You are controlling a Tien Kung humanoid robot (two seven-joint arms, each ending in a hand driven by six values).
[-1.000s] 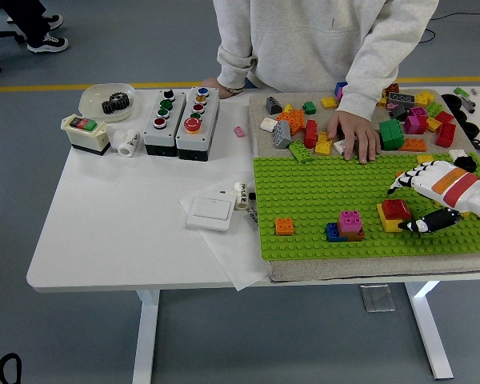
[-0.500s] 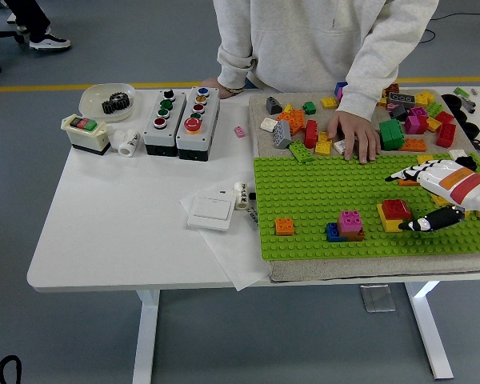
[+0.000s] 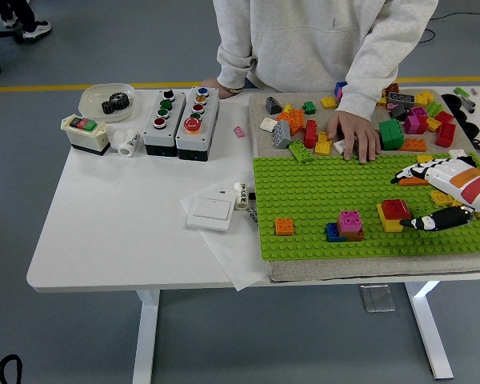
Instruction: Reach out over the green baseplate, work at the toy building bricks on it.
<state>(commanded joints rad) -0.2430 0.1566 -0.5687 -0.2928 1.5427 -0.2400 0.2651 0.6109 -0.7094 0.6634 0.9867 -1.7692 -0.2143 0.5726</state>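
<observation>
Right hand (image 3: 436, 196) fingers spread wide, nothing held; red-on-yellow brick (image 3: 394, 214) on green baseplate (image 3: 320, 188) best approached slowly, pinched squarely.

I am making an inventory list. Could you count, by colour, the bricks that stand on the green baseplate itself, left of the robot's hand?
Orange brick: 1
Blue brick: 1
Pink brick: 1
Brown brick: 1
Red brick: 1
Yellow brick: 1
Total on the green baseplate: 6
</observation>
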